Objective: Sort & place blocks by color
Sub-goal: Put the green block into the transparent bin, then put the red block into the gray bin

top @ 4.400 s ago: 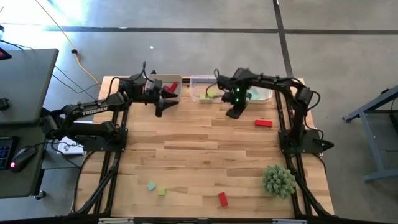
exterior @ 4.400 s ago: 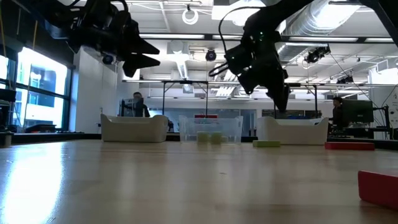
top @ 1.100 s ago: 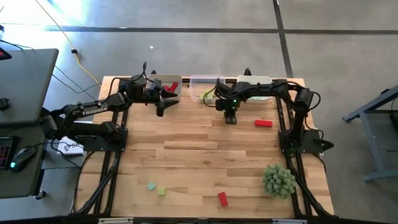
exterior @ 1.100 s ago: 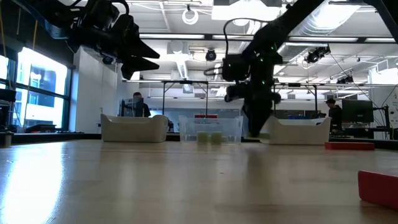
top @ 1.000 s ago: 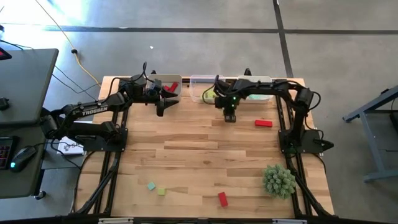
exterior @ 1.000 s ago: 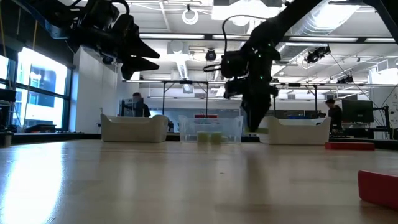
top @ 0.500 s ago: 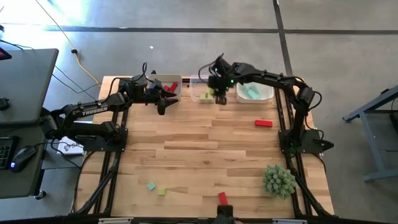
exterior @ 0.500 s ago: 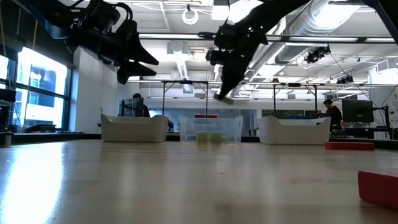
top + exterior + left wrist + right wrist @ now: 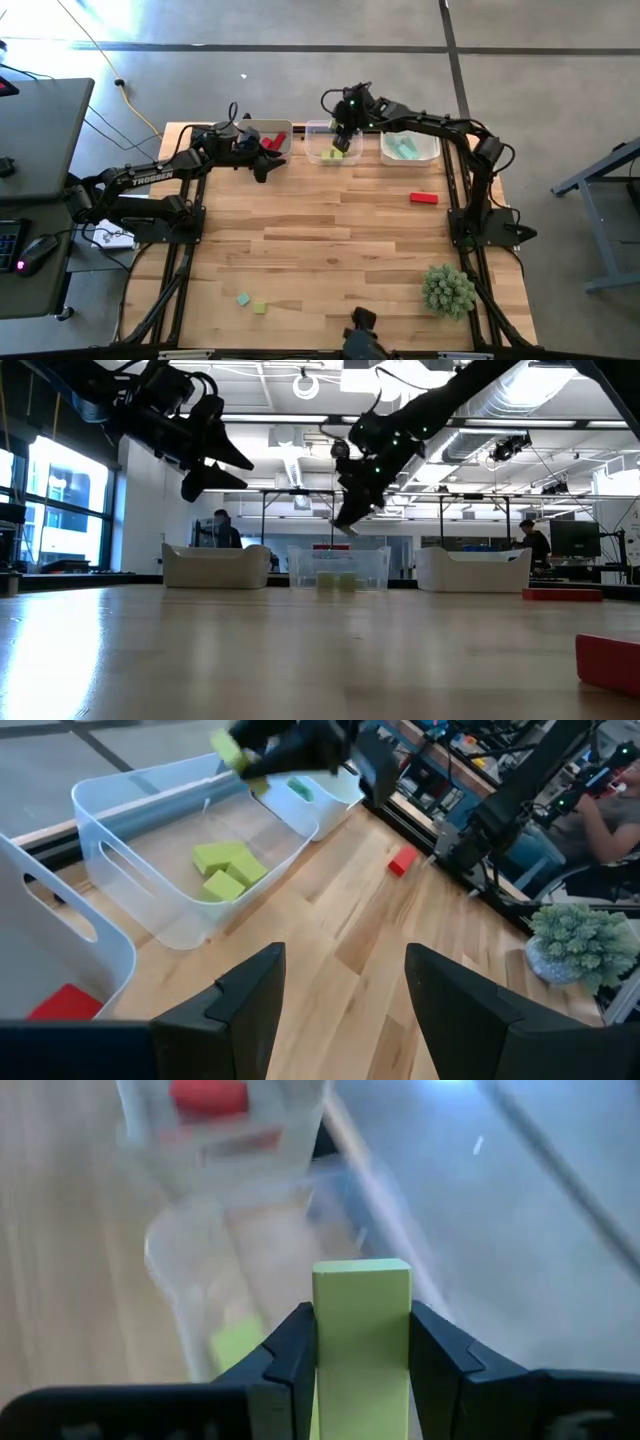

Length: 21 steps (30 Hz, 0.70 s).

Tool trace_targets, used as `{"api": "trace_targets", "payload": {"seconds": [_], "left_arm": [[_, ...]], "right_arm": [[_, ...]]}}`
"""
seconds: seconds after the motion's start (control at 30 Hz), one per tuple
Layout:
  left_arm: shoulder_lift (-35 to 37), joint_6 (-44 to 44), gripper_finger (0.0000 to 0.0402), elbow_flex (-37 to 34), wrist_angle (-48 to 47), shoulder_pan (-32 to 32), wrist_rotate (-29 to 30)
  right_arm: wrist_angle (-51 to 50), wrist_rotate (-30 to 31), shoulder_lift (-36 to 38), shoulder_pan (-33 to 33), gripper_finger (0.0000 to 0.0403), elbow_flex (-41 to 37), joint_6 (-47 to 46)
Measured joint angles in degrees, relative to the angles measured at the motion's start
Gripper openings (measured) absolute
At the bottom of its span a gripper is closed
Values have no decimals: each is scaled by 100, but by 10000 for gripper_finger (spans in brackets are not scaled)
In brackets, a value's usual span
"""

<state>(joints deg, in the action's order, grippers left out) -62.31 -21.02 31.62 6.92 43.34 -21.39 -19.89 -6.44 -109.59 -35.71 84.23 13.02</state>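
Right wrist view shows the right arm's fingers (image 9: 290, 1355) pinching a yellow-green block (image 9: 361, 1330) from both sides, the block standing upright between them above the clear middle bin (image 9: 240, 1295). In the high view the right gripper (image 9: 343, 137) hangs over that middle bin (image 9: 322, 129) at the far edge of the desk (image 9: 330, 240), and two more yellow-green blocks (image 9: 226, 870) lie inside it. In the low view the same gripper (image 9: 342, 523) is held well above the bin's rim.

The left gripper (image 9: 268, 165) hovers just near of the left white bin (image 9: 258, 129), its fingers (image 9: 245, 995) half open with nothing between them. A red block (image 9: 277, 141) lies in that left bin. The right white bin (image 9: 432, 152) holds teal blocks (image 9: 404, 148).

On the open desk, a red block (image 9: 424, 198) lies to the right, near the right arm's base. At the near edge, left of centre, a teal block (image 9: 243, 298) and a yellow-green block (image 9: 260, 308) sit just beside each other. A spiky green plant ball (image 9: 448, 290) sits at the near right. In the low view, another red block (image 9: 608, 660) lies close to the camera on the right.
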Motion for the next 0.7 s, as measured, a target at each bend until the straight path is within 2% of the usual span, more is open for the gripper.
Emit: {"api": "trace_targets", "payload": {"seconds": [0.3,0.37,0.57,0.7], "left_arm": [[24,150,197,0,-7,-126,-4],[23,294,197,0,-4,-154,-4],[23,326,197,0,-5,-185,-8],[23,322,197,0,-11,-189,-8]], "right_arm": [[-189,378,-163,232,95,-267,-308],[-174,499,-163,270,114,-267,-398],[-559,758,-163,309,213,-41,-765],[-1344,733,-163,400,228,321,-1082]]}}
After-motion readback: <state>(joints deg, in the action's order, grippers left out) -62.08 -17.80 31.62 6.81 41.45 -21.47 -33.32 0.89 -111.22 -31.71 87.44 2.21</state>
